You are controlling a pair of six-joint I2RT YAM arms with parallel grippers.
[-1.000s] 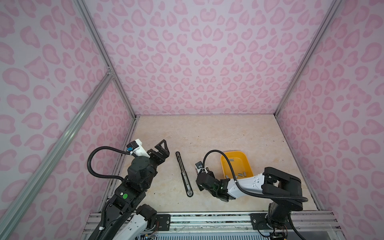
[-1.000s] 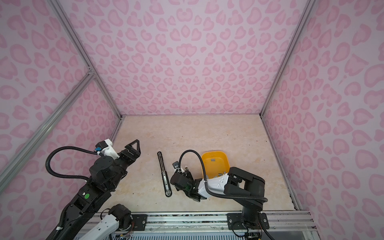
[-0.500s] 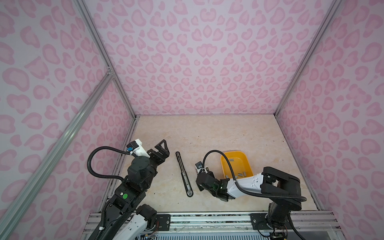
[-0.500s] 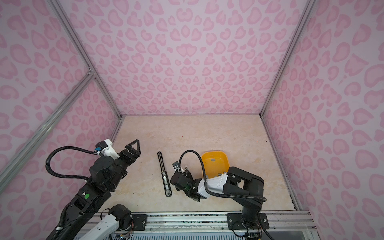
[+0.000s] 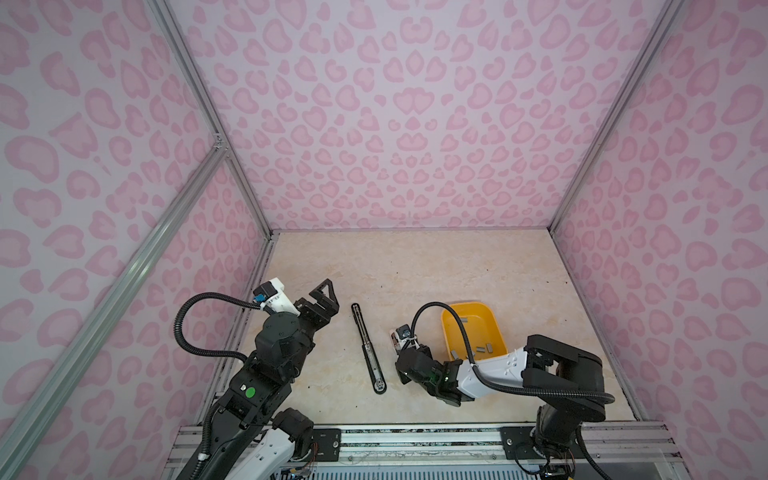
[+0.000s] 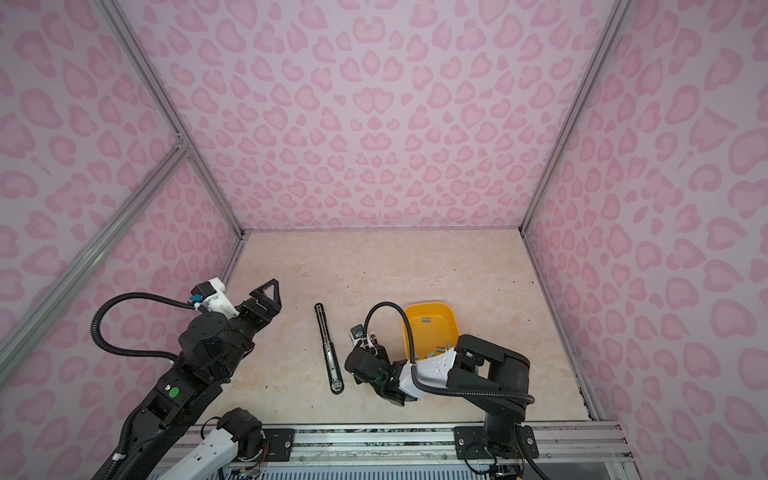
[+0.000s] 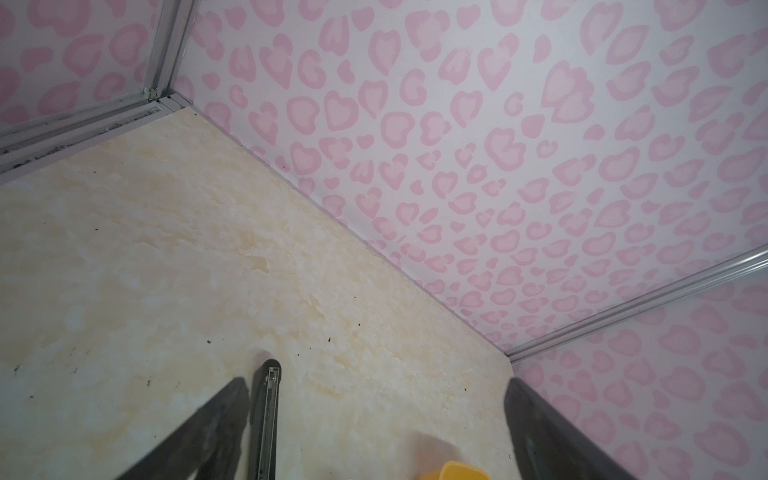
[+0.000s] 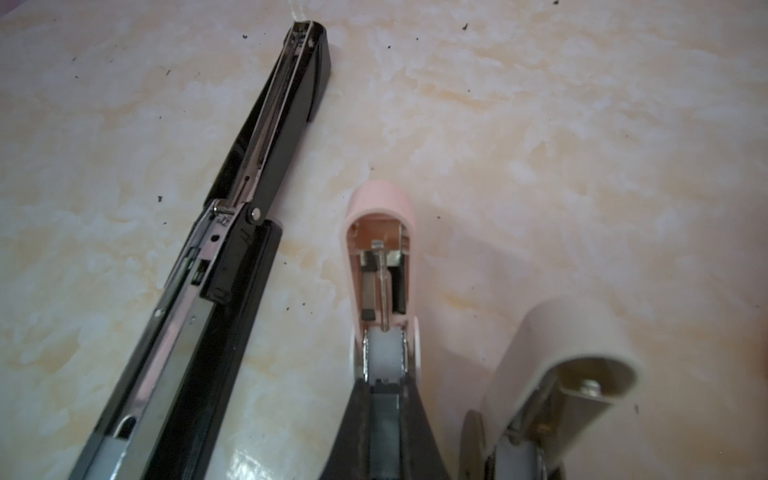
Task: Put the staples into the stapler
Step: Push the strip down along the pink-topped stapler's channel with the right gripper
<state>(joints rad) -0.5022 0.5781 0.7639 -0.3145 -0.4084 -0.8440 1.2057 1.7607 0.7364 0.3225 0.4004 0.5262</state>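
My right fingers (image 8: 347, 444) clamp a staple strip at the open pink stapler (image 8: 380, 208), left fingers (image 7: 199, 436) wide and empty; unsupported, it could twist when staples (image 5: 484, 348) go in

Right pincer (image 8: 384, 388) clamps a staple strip over the pink stapler (image 8: 380, 208), lying between black stapler (image 8: 237, 266) and beige stapler (image 8: 557, 340).

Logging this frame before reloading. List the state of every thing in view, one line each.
pink stapler: hinged open, cover folded back
beige stapler: hinged open, beside the pink one
black stapler: opened out flat, untouched
yellow tray: upright, holding staples
other staples: loose in the tray
left gripper: open, empty
right gripper: shut on a staple strip, at the pink stapler
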